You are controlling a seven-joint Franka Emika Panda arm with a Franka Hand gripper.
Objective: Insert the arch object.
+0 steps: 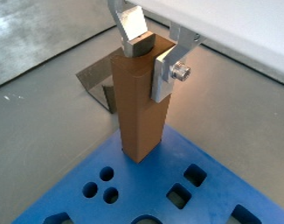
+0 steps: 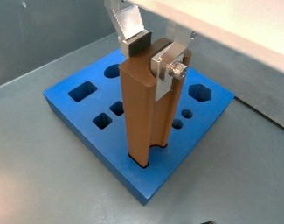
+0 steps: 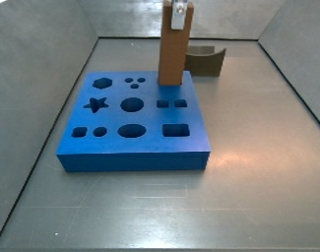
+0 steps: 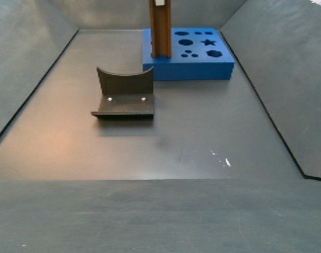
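Note:
The arch object (image 1: 141,105), a tall orange-brown prism, stands upright with its lower end set into the blue board (image 1: 220,206) near one corner. It shows in both wrist views (image 2: 142,114) and both side views (image 3: 171,59) (image 4: 160,35). My gripper (image 1: 154,61) sits over its top end, and its silver fingers (image 1: 168,74) press on opposite faces, shut on it. The gripper also shows in a wrist view (image 2: 152,59) and at the top of a side view (image 3: 181,12). The blue board (image 3: 136,148) (image 4: 202,69) (image 2: 74,109) has several shaped holes.
A squat dark olive-grey block with a curved scoop (image 3: 206,61) (image 4: 123,94) (image 1: 95,83) lies on the grey floor beside the board. Sloping grey walls (image 3: 44,59) (image 4: 25,79) enclose the floor on all sides.

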